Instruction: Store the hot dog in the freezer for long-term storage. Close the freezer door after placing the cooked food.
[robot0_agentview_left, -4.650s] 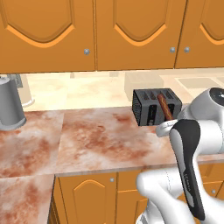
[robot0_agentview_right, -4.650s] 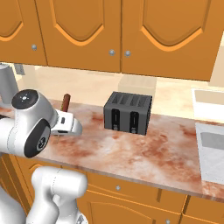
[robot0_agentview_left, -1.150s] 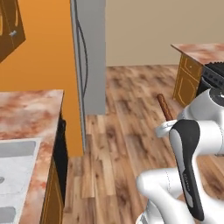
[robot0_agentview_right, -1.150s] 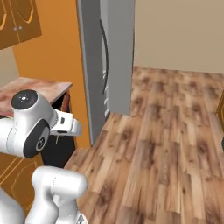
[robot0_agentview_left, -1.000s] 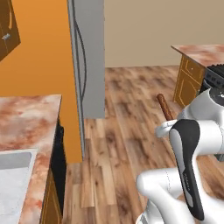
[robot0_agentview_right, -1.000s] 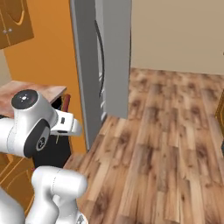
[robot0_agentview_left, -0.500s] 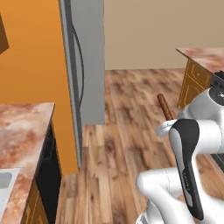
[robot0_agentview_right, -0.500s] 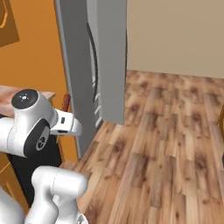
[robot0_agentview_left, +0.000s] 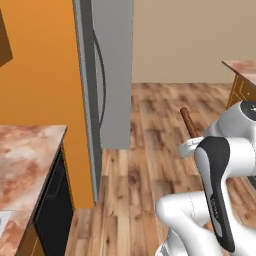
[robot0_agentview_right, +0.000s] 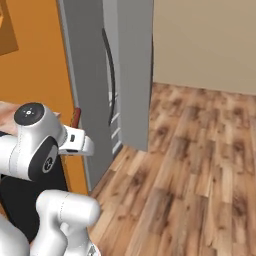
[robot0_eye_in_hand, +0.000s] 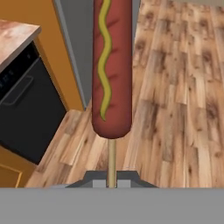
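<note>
The hot dog (robot0_eye_in_hand: 111, 65) is a reddish-brown sausage with a yellow squiggle, upright on a thin wooden stick. My gripper (robot0_eye_in_hand: 111, 183) is shut on the base of that stick. From the base cameras the hot dog (robot0_agentview_left: 189, 123) (robot0_agentview_right: 76, 118) pokes up above my hand, held out over the wooden floor. Ahead stands the tall grey freezer (robot0_agentview_left: 117, 75) (robot0_agentview_right: 132, 65), seen almost edge-on, with a long dark curved handle (robot0_agentview_left: 103, 75) (robot0_agentview_right: 111, 75). I cannot tell which of its panels is the freezer door. Thin white edges (robot0_agentview_right: 115, 131) show beside the handle low down.
An orange side panel (robot0_agentview_left: 45, 65) flanks the freezer on the left. A marbled counter (robot0_agentview_left: 25, 160) with a black appliance front (robot0_agentview_left: 50, 210) (robot0_eye_in_hand: 26, 100) beneath it lies to my left. Another counter corner (robot0_agentview_left: 242, 70) sits at the right. Wooden floor (robot0_agentview_right: 200, 165) stretches ahead to a beige wall.
The whole picture has shifted, so the base has moved: the freezer now looms larger and nearer the middle. The hot dog stays upright in the shut gripper.
</note>
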